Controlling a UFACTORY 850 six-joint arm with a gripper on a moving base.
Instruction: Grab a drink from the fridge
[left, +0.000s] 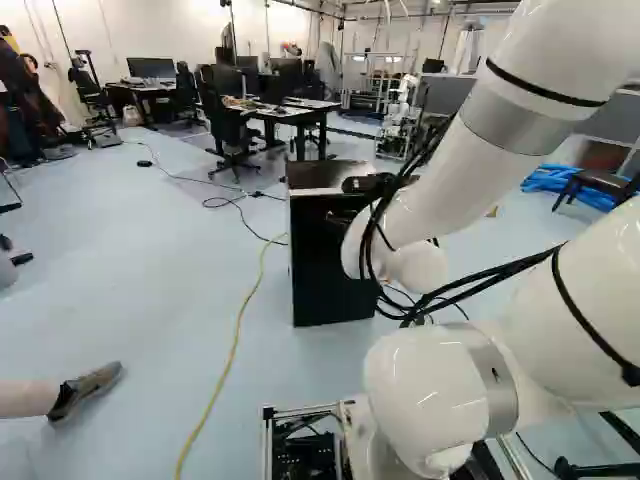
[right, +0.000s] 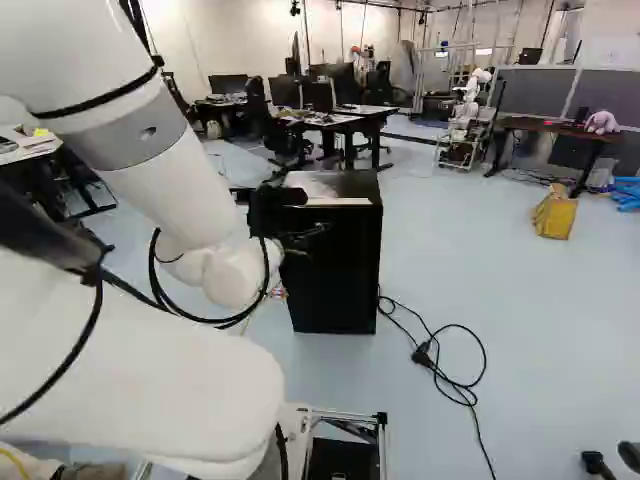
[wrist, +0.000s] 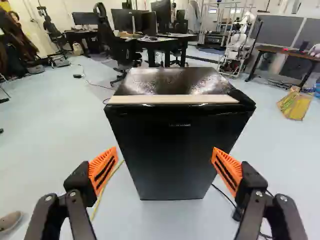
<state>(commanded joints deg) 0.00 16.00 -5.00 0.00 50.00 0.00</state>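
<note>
A smooth white robot arm with dark joint bands (left: 505, 110) fills the right of the left base view and the left of the right base view, cut off by the frame in both. Loops of black cable (right: 160, 285) hang along it. At its end, the black two-fingered gripper (right: 302, 240) is small and hard to make out in the base views, dark against dark. In the wrist view the gripper (wrist: 165, 150) has its fingers wide apart, each with a ribbed orange pad (wrist: 103, 170), and nothing is clamped between them.

Ahead of the fingers is a black, box-shaped fridge (wrist: 172, 145), upright on the pale blue floor (wrist: 45, 130). Its door is closed and hides whatever is inside, so any drink is out of sight. A pale, flat strip (wrist: 172, 99) lies along the front edge of its glossy top. In the left base view the arm covers part of the fridge's right side.

A thin yellow cable (left: 232, 355) runs over the floor to the left of the fridge in the left base view. Farther off, at the right of the right base view, stands a yellow bag (right: 555, 214), its contents unclear. Beyond are dark desks with black monitors (right: 318, 97).
</note>
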